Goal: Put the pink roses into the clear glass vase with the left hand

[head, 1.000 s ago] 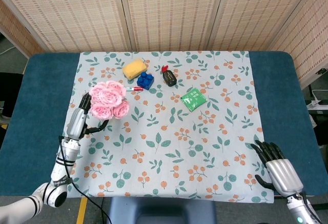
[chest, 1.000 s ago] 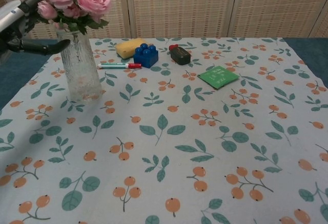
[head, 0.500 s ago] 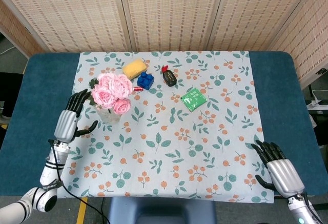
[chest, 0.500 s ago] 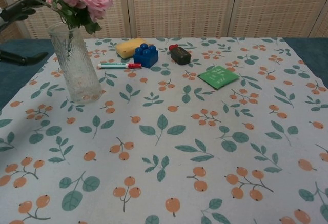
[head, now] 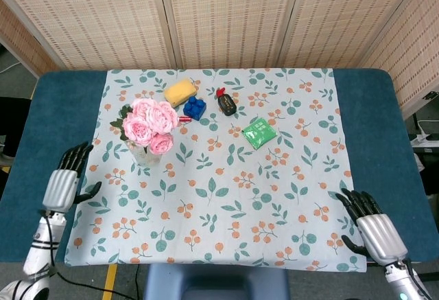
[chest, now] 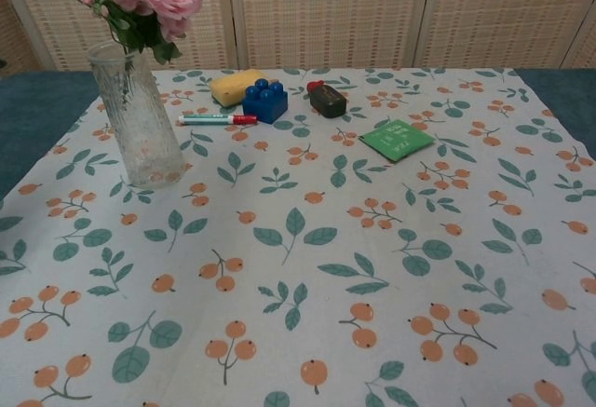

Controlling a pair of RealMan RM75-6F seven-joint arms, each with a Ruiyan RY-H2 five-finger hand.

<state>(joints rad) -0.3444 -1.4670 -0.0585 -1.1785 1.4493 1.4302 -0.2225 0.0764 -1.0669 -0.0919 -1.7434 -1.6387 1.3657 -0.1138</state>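
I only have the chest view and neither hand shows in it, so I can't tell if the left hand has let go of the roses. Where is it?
Observer: The left hand is off the pink roses, at the cloth's left edge, fingers spread, holding nothing.
Operator: And the right hand?
Observer: The right hand is near the cloth's front right corner, open too.
Operator: Are the roses properly in the vase?
Observer: From above, the blooms cover most of the clear glass vase; only its base shows below them.
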